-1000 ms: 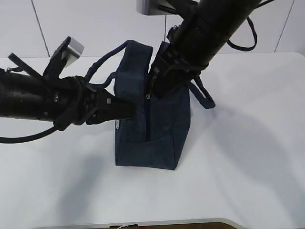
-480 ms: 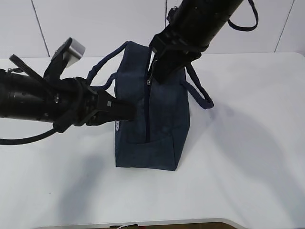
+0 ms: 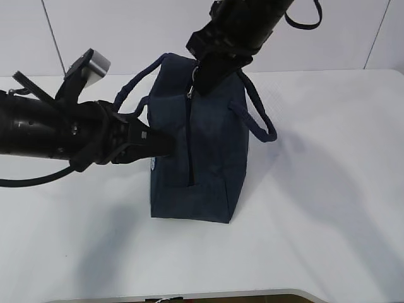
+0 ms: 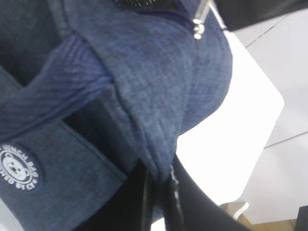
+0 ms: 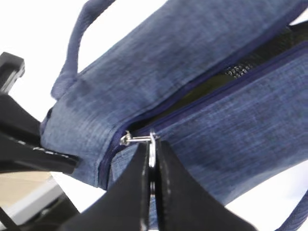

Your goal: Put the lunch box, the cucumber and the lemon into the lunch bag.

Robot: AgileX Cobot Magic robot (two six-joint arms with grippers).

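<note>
From the outside camera, the lunch bag (image 3: 192,151) stands upright near the middle of the white table (image 3: 328,189), its two loop handles drooping to either side. The left tool (image 3: 165,146) comes in from the side and is closed on a fold of cloth on the bag's flank. The right tool (image 3: 197,77) reaches down from above to the top end of the zipper (image 3: 189,136). The lunch box, cucumber and lemon are not visible anywhere on the table.

In the left wrist camera, the left tool (image 4: 161,180) has its fingers pinched tight on a ridge of the navy fabric, just beside one handle strap (image 4: 53,91). A round white logo patch (image 4: 18,166) sits on the side panel.

In the right wrist camera, the right tool (image 5: 151,159) is clamped narrowly on the metal ring pull (image 5: 151,144), with the slider at the end of the zipper track. Beyond it the zipper gapes slightly, showing a dark interior.

The bag looks soft and light, so it will likely buckle or slide if pulled from one point only. Holding the cloth on one side while drawing the thin ring seems the sensible grip; the ring is small and could slip.
</note>
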